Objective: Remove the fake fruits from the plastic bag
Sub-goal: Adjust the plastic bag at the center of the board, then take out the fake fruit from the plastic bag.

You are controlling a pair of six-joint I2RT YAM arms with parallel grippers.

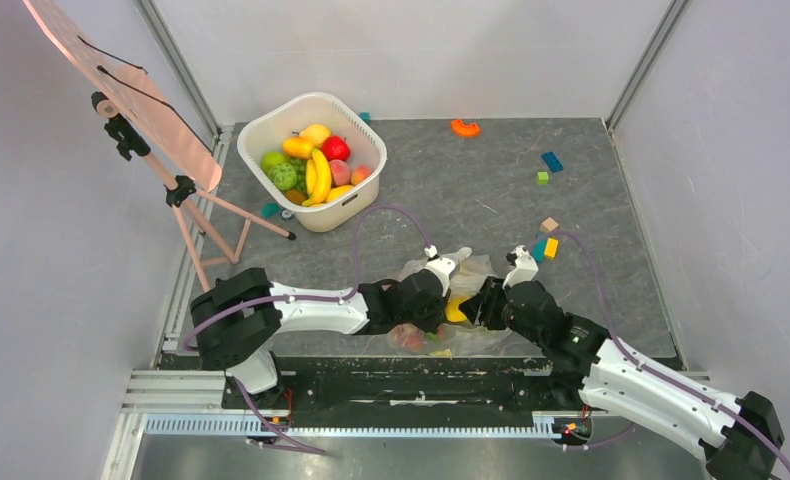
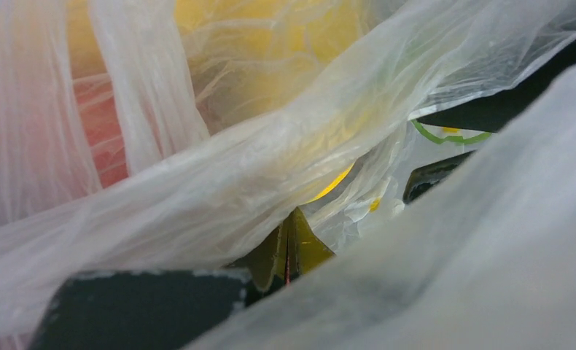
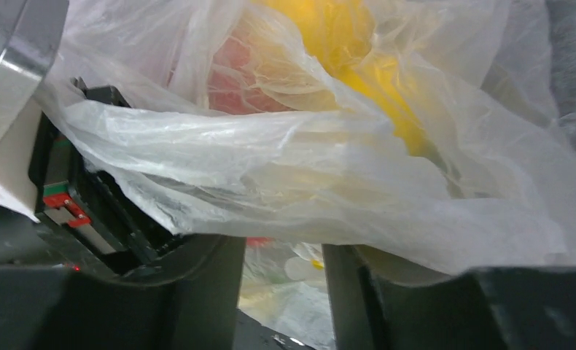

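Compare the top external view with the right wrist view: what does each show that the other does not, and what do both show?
Only the top external view shows the white tub of fruit at the back, the loose blocks and the open stretch of the table. Only the right wrist view shows the right gripper from close up, its fingers standing apart beneath the creased film. Both show the plastic bag, with a yellow fruit and a reddish fruit inside it.
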